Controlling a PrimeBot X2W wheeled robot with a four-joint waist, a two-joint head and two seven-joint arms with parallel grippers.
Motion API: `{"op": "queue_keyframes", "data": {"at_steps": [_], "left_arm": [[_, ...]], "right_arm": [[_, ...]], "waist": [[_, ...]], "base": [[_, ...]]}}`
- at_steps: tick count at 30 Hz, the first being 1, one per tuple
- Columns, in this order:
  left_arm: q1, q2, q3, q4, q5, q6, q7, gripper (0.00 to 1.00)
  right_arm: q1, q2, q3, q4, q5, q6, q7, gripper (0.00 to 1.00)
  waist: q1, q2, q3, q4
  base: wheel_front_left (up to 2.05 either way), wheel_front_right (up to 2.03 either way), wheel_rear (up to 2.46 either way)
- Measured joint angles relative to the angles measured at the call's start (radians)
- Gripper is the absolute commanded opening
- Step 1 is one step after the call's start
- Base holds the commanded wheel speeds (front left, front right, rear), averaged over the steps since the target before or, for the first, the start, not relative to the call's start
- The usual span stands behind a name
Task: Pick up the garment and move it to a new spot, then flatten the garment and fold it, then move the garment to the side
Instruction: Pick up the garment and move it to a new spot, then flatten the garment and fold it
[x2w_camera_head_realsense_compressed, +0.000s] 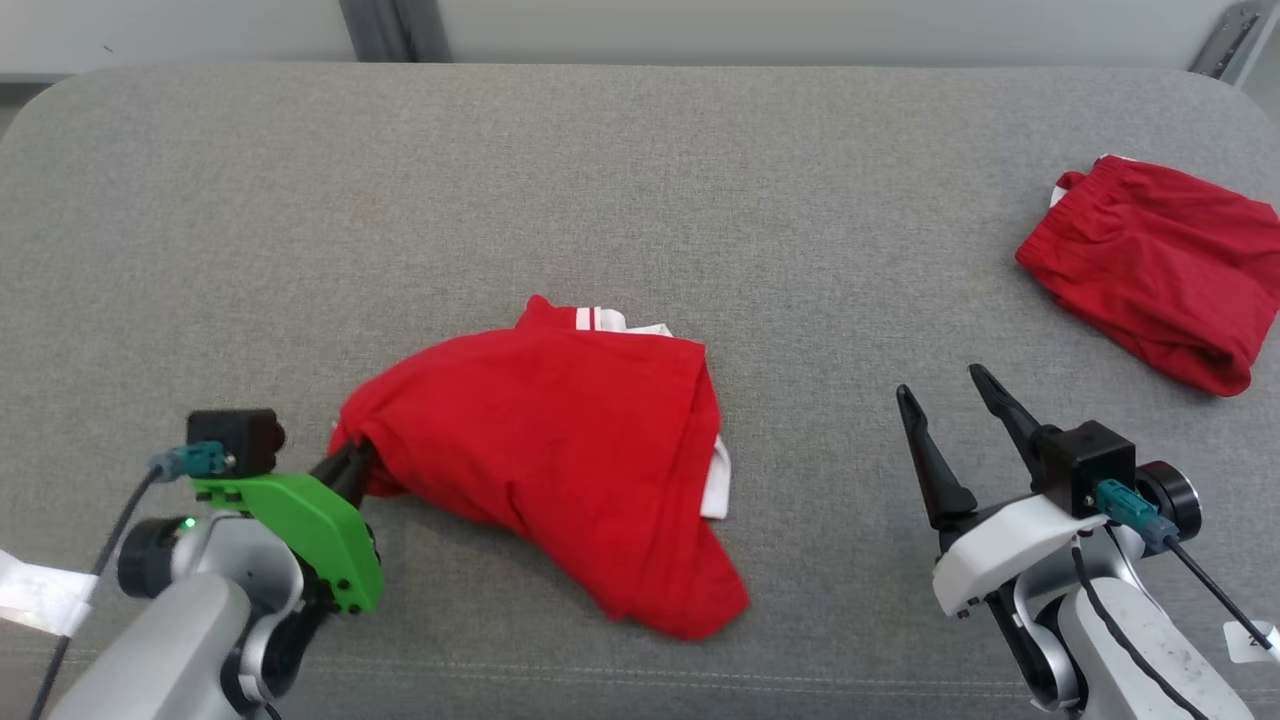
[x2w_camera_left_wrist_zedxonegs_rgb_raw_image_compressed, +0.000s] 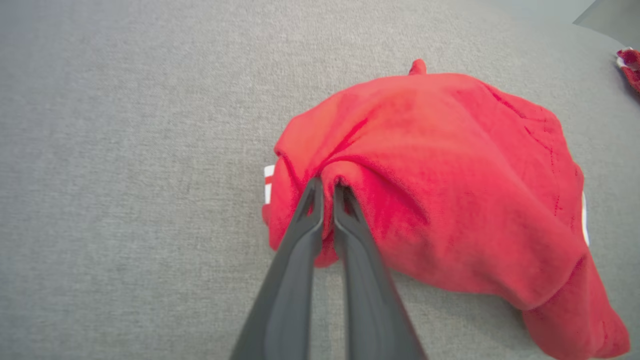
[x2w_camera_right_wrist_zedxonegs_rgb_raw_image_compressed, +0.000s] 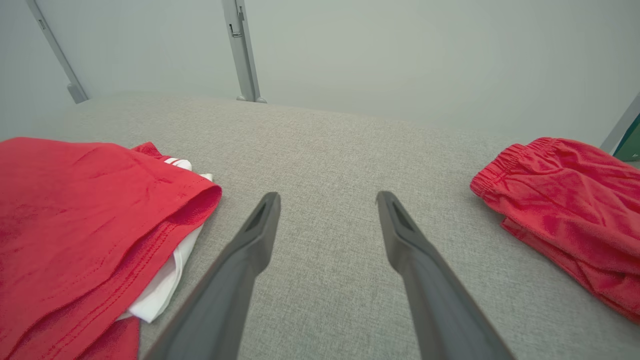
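— What is at the left side?
— The left gripper (x2w_camera_head_realsense_compressed: 348, 468). Its two dark fingers are pressed together, and they pinch a fold at the left edge of the crumpled red cloth garment with white trim (x2w_camera_head_realsense_compressed: 540, 430). In the left wrist view the red cloth bunches around the fingertips (x2w_camera_left_wrist_zedxonegs_rgb_raw_image_compressed: 312, 196).
— Where does the garment lie?
— On the wide grey fabric surface (x2w_camera_head_realsense_compressed: 640, 200), near its middle and a little toward the robot. It spreads to the right of the left gripper, and most of it rests on the surface. White parts show at its far edge and at its right edge.
— And the right gripper?
— The right gripper (x2w_camera_head_realsense_compressed: 940, 382) is well apart from the garment, on its right side. Its jaws stand wide open and hold nothing. The fingers point away from the robot, over bare grey fabric.
— Is there something further right?
— Yes, a second red cloth piece with an elastic waistband (x2w_camera_head_realsense_compressed: 1150, 270). It lies folded near the far right edge of the surface, apart from both grippers.
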Motion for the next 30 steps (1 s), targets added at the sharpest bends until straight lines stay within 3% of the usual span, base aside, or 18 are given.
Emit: {"op": "queue_keyframes", "data": {"at_steps": [5, 13, 14, 16, 18, 19, 20, 30], "left_arm": [[-0.048, 0.031, 0.055, 0.002, 0.051, 0.021, -0.067, 0.00], [-0.040, 0.035, 0.044, 0.043, 0.090, 0.030, -0.076, 0.00], [-0.033, 0.036, 0.044, 0.049, 0.091, 0.030, -0.076, 0.04], [-0.020, 0.037, 0.037, 0.059, 0.098, 0.031, -0.075, 0.31], [-0.016, 0.034, 0.030, 0.065, 0.103, 0.031, -0.075, 0.48], [-0.016, 0.030, 0.027, 0.066, 0.103, 0.031, -0.075, 0.78], [-0.016, 0.026, 0.023, 0.066, 0.105, 0.032, -0.074, 1.00], [-0.007, -0.028, 0.017, 0.064, 0.137, 0.041, -0.090, 1.00]], "right_arm": [[-0.001, 0.001, 0.019, 0.001, -0.001, 0.011, 0.005, 1.00], [-0.005, 0.006, 0.032, 0.012, -0.002, 0.018, 0.016, 1.00], [-0.005, 0.006, 0.036, 0.016, -0.002, 0.021, 0.020, 1.00], [-0.005, 0.008, 0.051, 0.020, -0.002, 0.031, 0.028, 1.00], [-0.005, 0.010, 0.076, 0.028, -0.002, 0.046, 0.041, 1.00], [-0.005, 0.011, 0.088, 0.035, -0.004, 0.055, 0.048, 1.00], [-0.005, 0.012, 0.100, 0.040, -0.006, 0.063, 0.056, 1.00], [-0.060, 0.050, 0.180, 0.120, -0.028, 0.118, 0.122, 1.00]], "waist": [[0.0000, 0.0000, 0.000, 0.006], [0.0000, 0.0000, 0.005, -0.027], [0.0000, 0.0000, 0.005, -0.031], [0.0000, 0.0000, 0.004, -0.037], [0.0000, 0.0000, 0.005, -0.036], [0.0000, 0.0000, 0.005, -0.033], [0.0000, 0.0000, 0.005, -0.029], [0.0000, 0.0000, 0.004, 0.039]], "base": [[0.00, 0.00, 0.00], [0.00, 0.00, 0.00], [0.00, 0.00, 0.00], [0.00, 0.00, 0.00], [0.00, 0.00, 0.00], [0.00, 0.00, 0.00], [0.00, 0.00, 0.00], [0.00, 0.00, 0.00]]}}
